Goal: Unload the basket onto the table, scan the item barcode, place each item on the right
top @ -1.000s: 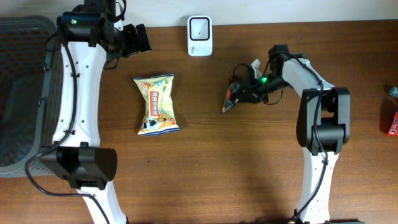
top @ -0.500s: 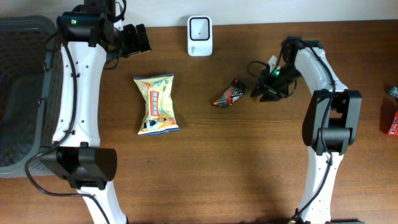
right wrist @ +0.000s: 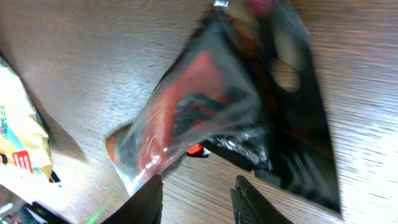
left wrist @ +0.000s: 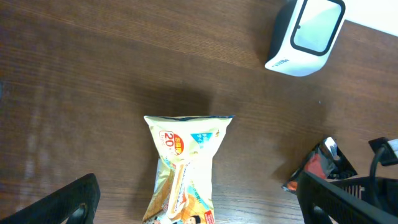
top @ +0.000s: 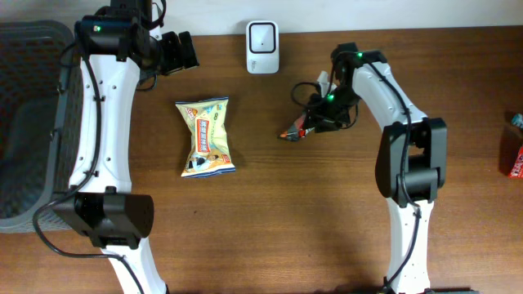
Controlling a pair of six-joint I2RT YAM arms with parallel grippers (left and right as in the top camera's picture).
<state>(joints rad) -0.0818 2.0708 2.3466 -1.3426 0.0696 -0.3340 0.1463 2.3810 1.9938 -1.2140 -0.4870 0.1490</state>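
A small dark packet with red print (top: pixel 296 129) lies on the wooden table right of centre. My right gripper (top: pixel 317 119) stands just right of it. In the right wrist view the packet (right wrist: pixel 205 106) fills the frame just ahead of my fingertips (right wrist: pixel 151 198), and my right gripper (right wrist: pixel 199 199) is open with only bare wood in its gap. The white scanner (top: pixel 262 36) stands at the back edge. My left gripper (top: pixel 186 51) hangs wide open at the back left, holding nothing. It looks down on a yellow snack bag (left wrist: pixel 186 168) and the scanner (left wrist: pixel 306 34).
The yellow snack bag (top: pixel 206 137) lies left of centre. A grey mesh basket (top: pixel 24 122) fills the left edge. Red boxes (top: pixel 515 159) sit at the far right edge. The dark packet (left wrist: pixel 317 168) also shows in the left wrist view.
The right gripper drew back to the right, leaving the dark packet on the table, then came back left beside it. The left arm has not moved.
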